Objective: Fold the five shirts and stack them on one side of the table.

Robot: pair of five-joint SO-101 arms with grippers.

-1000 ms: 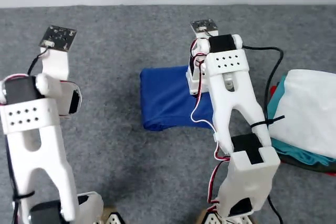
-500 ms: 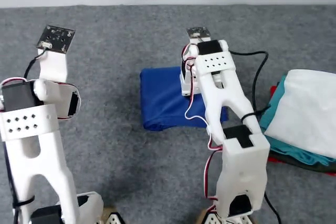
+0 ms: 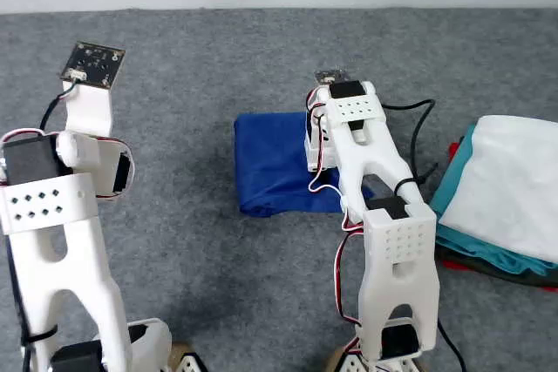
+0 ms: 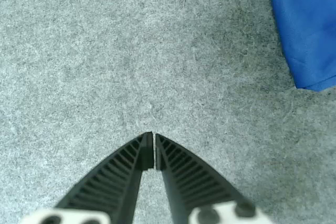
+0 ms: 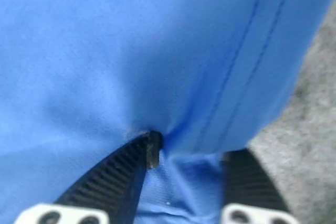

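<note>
While the left gripper hangs over bare grey covering near the table's left edge, its two ribbed fingers are pressed tip to tip with nothing between them. In its own wrist view a corner of the blue shirt shows well apart from those tips.

The blue shirt lies folded into a rough rectangle near the middle of the table, a little toward the right side, flat on the grey surface. The right arm reaches out over its right part. The right gripper is down on the cloth with its fingers part-way apart and a fold of blue fabric lying between them. One fingertip digs into the fabric and puckers it. The other finger has its tip tucked under the cloth's edge. A double line of stitching runs across the fabric just beyond the fingers.

At the right edge of the table sits a pile of folded shirts, with a white shirt on top. A teal shirt lies beneath it and a red shirt shows at the bottom. The pile is near the blue shirt but apart from it.
</note>
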